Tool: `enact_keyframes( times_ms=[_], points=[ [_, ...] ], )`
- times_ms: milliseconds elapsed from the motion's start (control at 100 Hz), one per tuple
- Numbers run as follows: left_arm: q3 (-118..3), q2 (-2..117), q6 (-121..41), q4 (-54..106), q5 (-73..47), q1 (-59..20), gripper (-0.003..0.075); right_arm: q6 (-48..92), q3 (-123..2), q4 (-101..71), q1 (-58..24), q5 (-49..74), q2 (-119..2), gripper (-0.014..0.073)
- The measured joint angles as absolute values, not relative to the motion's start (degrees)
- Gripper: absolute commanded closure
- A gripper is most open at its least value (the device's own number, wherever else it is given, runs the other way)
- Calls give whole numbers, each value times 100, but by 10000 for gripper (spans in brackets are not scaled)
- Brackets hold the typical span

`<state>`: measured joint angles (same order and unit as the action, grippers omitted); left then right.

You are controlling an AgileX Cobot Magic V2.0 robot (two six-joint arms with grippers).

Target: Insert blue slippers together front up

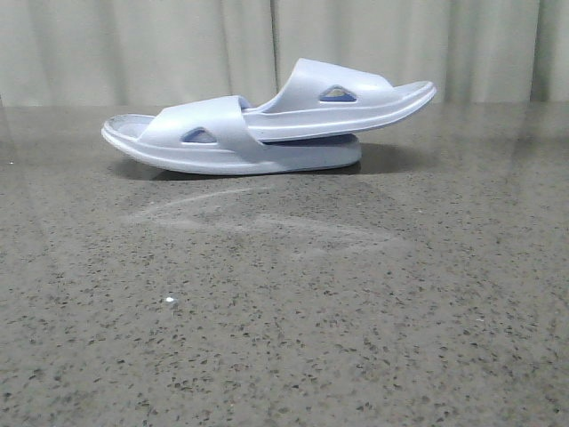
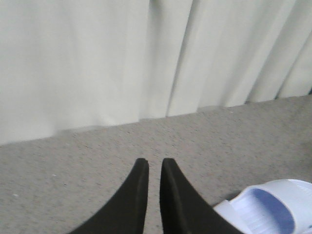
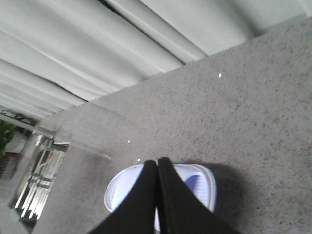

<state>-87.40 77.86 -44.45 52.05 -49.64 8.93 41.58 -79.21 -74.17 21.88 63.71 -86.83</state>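
Two pale lavender-blue slippers lie at the back of the table in the front view. The left slipper [image 1: 204,142] rests flat on its sole. The right slipper [image 1: 356,93] has one end pushed under the left one's strap and lies tilted on top of it. Neither gripper shows in the front view. My left gripper [image 2: 151,163] has its fingers almost together with nothing between them, and a slipper end [image 2: 273,204] lies beside it. My right gripper [image 3: 157,162] is shut and empty, above a slipper end [image 3: 197,180].
The table [image 1: 284,311] is dark speckled stone. A pale curtain [image 1: 178,44] hangs behind its far edge. In the right wrist view a metal frame [image 3: 34,180] stands past the table's side edge.
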Motion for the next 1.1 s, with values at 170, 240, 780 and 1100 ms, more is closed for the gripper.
enact_keyframes(
  times_ms=[170,240,780,1100],
  points=[
    [-8627,7115,-4368,4569,-4624,893,705,4145,-7896,-6985,2188,6057,-7952,689],
    [-8491,6881,-4360,4542,-4490,893,705,4145,-7773,-6966,2188,5927,-7667,689],
    [-6856,5016,-4274,2823,-3672,-711,705,4123,-6792,-4616,196,5018,-5926,680],
    [-4116,2881,-3750,2784,-2184,-952,705,3629,-4625,-3992,-194,3364,-4028,681]
  ],
)
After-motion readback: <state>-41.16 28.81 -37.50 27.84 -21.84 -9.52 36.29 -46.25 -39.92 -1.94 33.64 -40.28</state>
